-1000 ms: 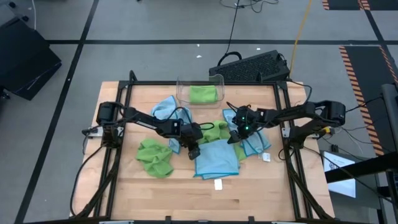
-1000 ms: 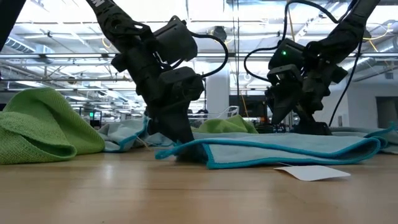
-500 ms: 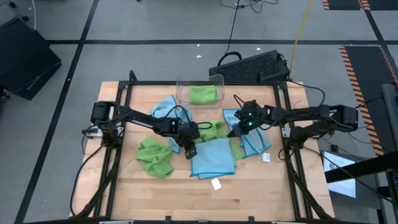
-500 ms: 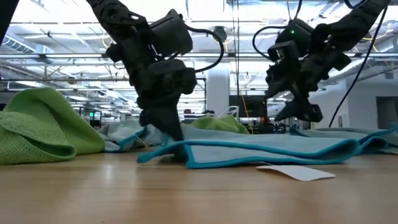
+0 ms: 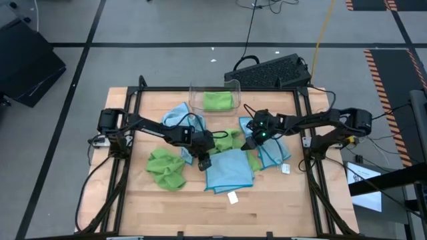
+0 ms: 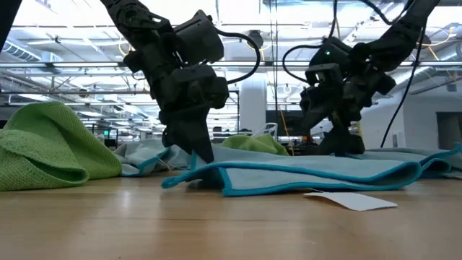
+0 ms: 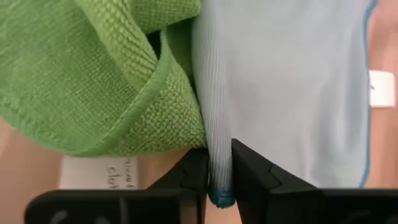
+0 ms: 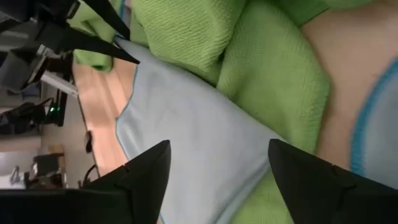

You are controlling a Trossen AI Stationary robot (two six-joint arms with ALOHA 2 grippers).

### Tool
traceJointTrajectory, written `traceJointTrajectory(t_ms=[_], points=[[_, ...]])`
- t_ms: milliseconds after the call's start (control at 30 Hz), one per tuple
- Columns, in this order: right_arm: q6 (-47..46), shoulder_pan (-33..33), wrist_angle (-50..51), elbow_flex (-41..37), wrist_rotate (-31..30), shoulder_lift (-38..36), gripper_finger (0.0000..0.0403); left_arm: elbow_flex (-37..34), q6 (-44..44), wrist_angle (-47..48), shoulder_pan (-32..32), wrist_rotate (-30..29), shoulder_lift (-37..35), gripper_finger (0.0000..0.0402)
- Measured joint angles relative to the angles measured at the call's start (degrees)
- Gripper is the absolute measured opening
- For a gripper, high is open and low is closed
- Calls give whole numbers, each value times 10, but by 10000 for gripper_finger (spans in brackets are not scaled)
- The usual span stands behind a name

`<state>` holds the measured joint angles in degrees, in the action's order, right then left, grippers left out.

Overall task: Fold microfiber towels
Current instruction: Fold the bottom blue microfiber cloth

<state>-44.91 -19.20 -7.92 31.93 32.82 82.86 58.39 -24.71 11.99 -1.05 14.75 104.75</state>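
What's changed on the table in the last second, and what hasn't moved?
The left tool, pinching a corner of the flat light blue microfiber towel, dragged it slightly leftward; its small white tag shifted too. The right tool, open, rose off that towel, then came back down above its far edge. The crumpled lime green towel and the clear plastic bin stayed put.

A light blue towel (image 5: 230, 169) lay spread near the middle of the surface, one edge folded over and lifted slightly, its white tag (image 5: 233, 197) beside the near edge. A crumpled lime green towel (image 5: 166, 168) sat to its left. Another green towel (image 5: 235, 140) lay bunched behind it, and blue ones lay at back left (image 5: 178, 117) and right (image 5: 273, 153). A folded green towel (image 5: 217, 101) lay farthest back.
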Motion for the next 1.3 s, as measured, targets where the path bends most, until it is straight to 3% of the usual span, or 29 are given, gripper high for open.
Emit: traceJointTrajectory(t_ms=[200,767,967,1133,1300], points=[[48,0,1,25,6,43,285,0,0,3,8,6,0,60],[164,3,52,40,35,50,230,1,2,4,4,-41,0,60],[198,5,60,40,18,67,203,1,5,2,4,-43,0,60],[252,18,39,41,38,100,183,1,20,0,4,-44,0,60],[276,22,34,41,33,108,117,1,21,0,4,-45,0,60]])
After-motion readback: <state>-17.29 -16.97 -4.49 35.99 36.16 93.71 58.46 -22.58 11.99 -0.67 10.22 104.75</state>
